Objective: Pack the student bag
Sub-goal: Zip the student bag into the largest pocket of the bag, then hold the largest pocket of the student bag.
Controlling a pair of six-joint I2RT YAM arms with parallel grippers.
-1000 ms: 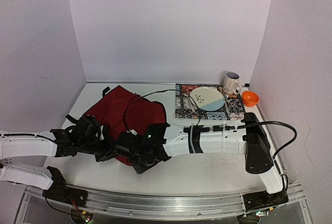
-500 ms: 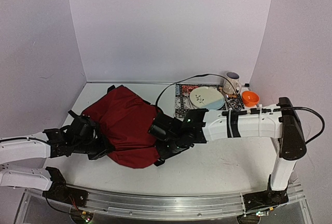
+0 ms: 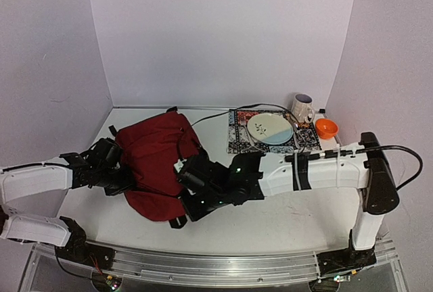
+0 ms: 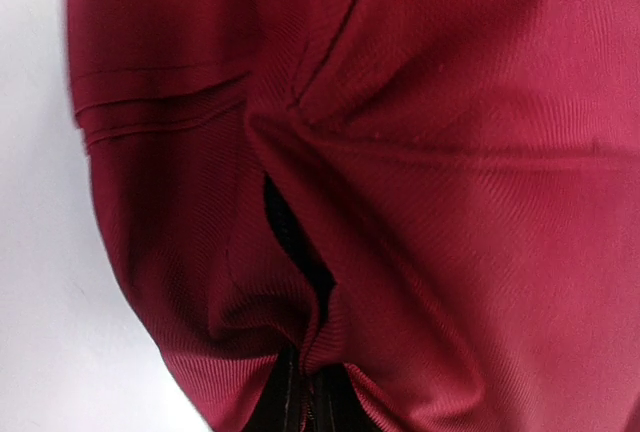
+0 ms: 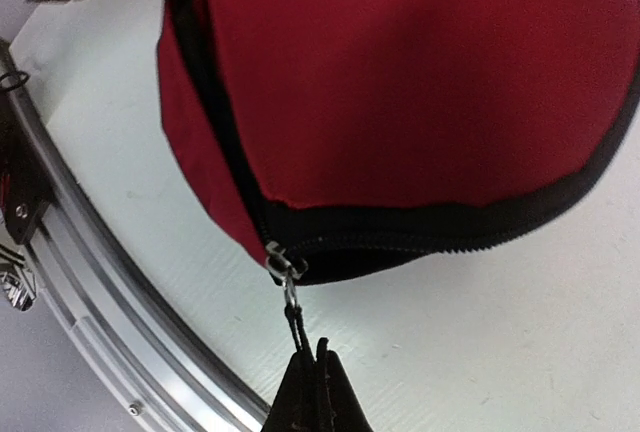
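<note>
On the white table (image 3: 270,224), left of centre, the student bag (image 3: 155,157) lies as a bulging dark red mound, by far the biggest thing there, with black straps poking out at its far edge and near side. To its right, at the far end of the table, a patterned placemat (image 3: 237,140) carries a pale plate (image 3: 269,128). A mug (image 3: 302,108) stands at the mat's far right corner and a small orange bowl (image 3: 326,128) sits just beside the mat on the right. The left gripper (image 3: 122,174) presses against the bag's left side, its fingers closed tight on a bunched fold of the red fabric, which puckers toward them in the left wrist view. The right gripper (image 3: 188,196) sits at the bag's near right edge, its fingers pinched fully together on the zipper pull (image 5: 290,292), a small metal tab on a short cord. The pull hangs from the black zipper (image 5: 430,232), which runs along the bag's curved lower seam.
</note>
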